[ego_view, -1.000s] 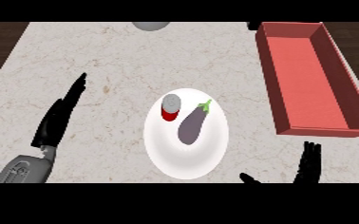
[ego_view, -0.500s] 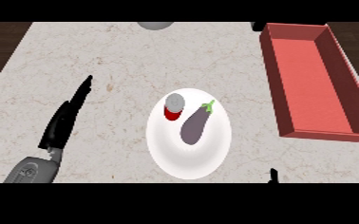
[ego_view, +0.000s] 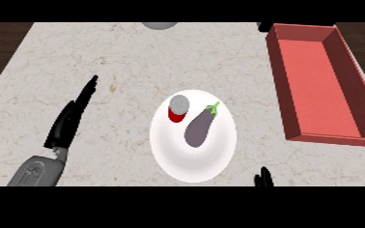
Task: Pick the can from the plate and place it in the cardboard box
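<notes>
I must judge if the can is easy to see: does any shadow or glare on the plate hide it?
Head view: the light is even, with no glare on the white plate; the can, grey top and red side, shows plainly beside the eggplant; only the inner walls of the box look darker than its floor.

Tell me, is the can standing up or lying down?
Standing up. The can shows its round grey top, red side just below, on the plate beside the eggplant.
</notes>
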